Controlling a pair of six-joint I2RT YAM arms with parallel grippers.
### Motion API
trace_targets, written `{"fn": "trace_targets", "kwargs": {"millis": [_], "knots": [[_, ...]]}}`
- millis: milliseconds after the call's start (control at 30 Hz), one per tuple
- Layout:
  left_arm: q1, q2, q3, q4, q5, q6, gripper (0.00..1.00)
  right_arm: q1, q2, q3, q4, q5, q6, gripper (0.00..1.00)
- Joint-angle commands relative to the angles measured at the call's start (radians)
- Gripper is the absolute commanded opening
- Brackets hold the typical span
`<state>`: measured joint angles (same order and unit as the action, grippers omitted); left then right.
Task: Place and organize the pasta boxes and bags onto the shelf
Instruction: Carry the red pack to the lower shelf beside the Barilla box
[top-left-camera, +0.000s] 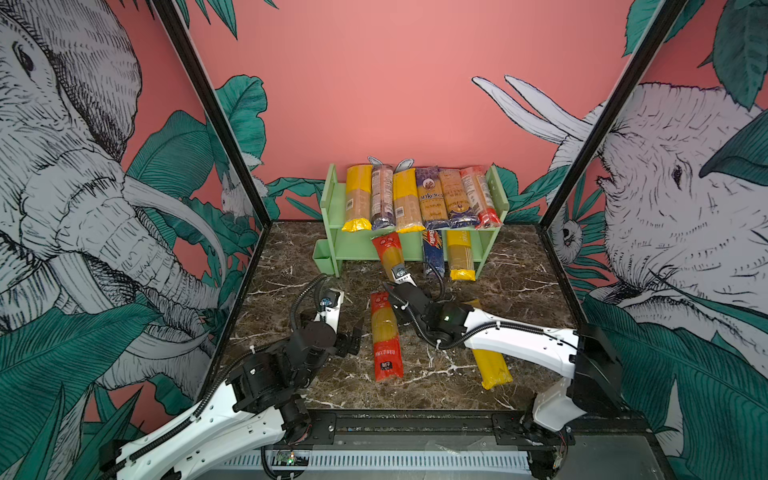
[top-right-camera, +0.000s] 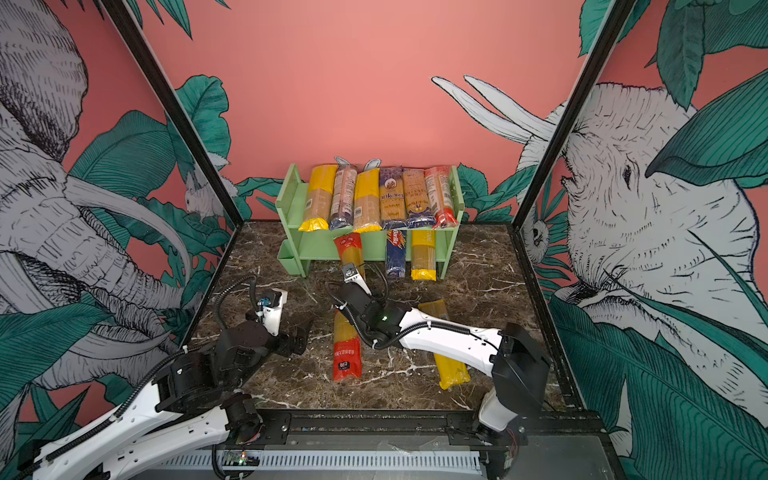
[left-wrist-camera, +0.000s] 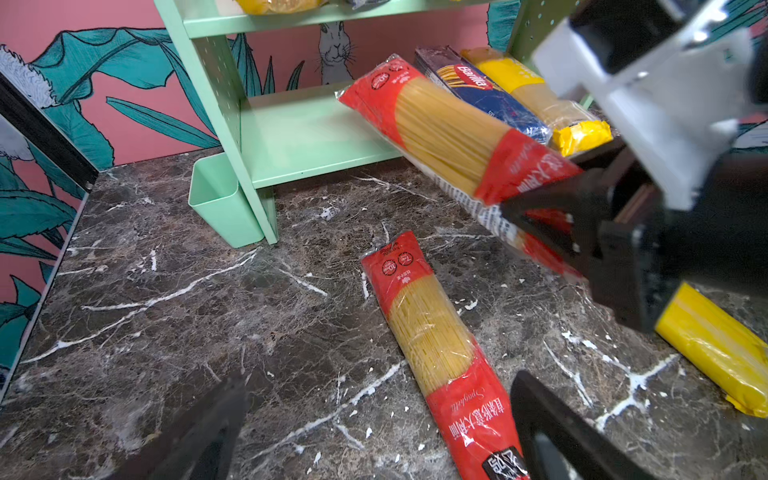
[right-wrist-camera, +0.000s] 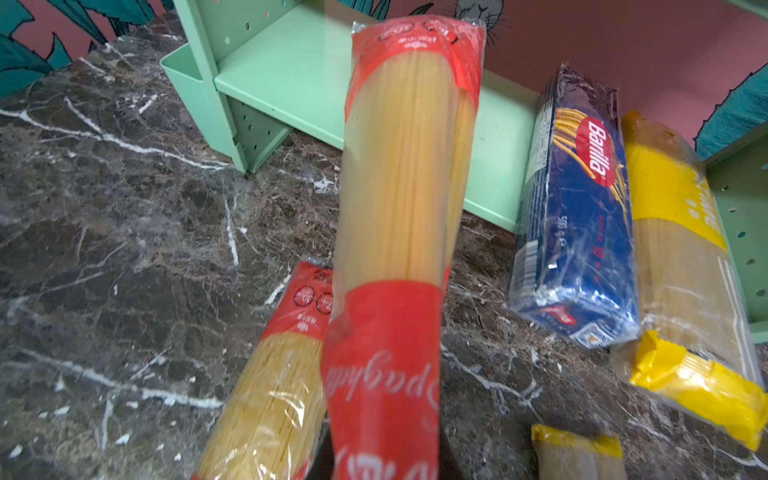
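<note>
The right gripper (top-left-camera: 400, 273) pinched a glossy, crinkled red-ended bag (right-wrist-camera: 399, 166), apparently labelled "Spaghetti"; the left gripper (left-wrist-camera: 378, 380) gaped wide, empty.

Open along the left edge of the desk (top-left-camera: 270, 316), beside the spread left hand (top-left-camera: 353, 338). Free on the left half of the shelf (top-left-camera: 331, 195), lower tier; blocked at its middle by the red-ended bag (top-left-camera: 388, 249) clamped in the right hand (top-left-camera: 401, 273), on its right by the Barilla pack (top-left-camera: 432, 255) and a yellow-ended bag (top-left-camera: 460, 257). Full across the upper tier. Barred mid-desk by a flat red bag (top-left-camera: 384, 332), front right by a yellow bag (top-left-camera: 492, 368).
</note>
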<state>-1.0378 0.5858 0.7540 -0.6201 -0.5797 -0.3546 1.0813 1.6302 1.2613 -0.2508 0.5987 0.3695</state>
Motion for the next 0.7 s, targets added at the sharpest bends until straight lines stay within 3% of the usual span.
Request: {"fn": "trace_targets", "kwargs": {"millis": [0,667], "knots": [[-0.004,-0.009,0.026,0.004,-0.026,0.040,0.99,-0.026,0.028,0.104,0.210,0.086,-0.009,0.00],[-0.004,-0.043,0.030,0.001,-0.023,0.039,0.99,-0.190,0.230,0.227,0.331,0.108,0.008,0.00]]}}
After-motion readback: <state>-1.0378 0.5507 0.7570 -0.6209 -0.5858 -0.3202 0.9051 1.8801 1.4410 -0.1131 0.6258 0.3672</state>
